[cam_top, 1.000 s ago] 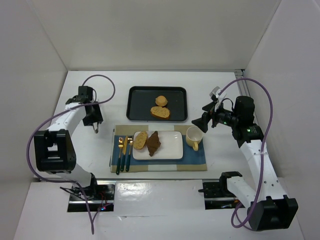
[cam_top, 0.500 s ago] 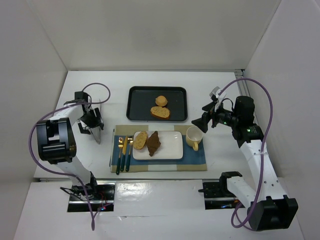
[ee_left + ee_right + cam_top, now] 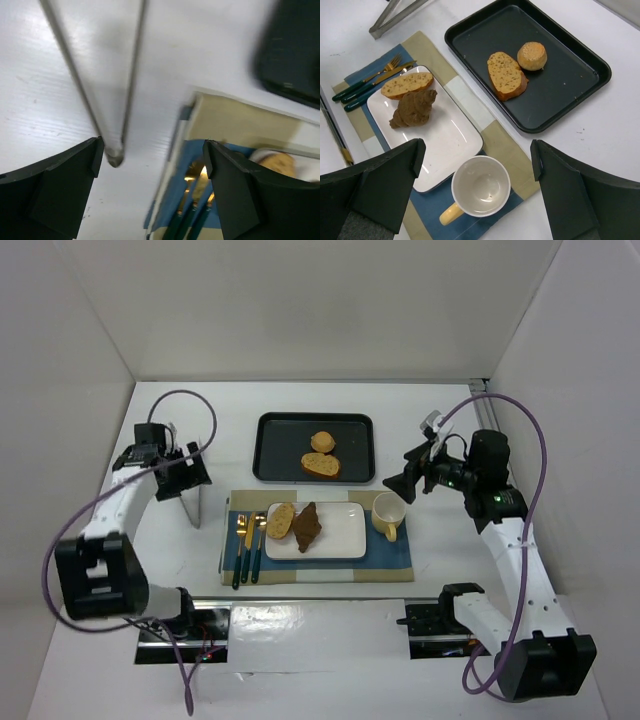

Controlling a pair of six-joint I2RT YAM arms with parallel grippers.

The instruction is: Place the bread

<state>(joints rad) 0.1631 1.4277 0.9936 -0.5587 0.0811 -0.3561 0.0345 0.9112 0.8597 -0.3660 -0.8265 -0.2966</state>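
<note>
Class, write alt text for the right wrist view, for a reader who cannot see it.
A white plate holding a bread slice and a brown pastry sits on a striped placemat beside an empty mug. Nearby, a black tray holds a second slice and a small bun.

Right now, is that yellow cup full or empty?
Empty. The right wrist view looks straight down into the upright cup and shows only its bare white inside.

No text, label, brand, number or sign can be read in any of the views.
</note>
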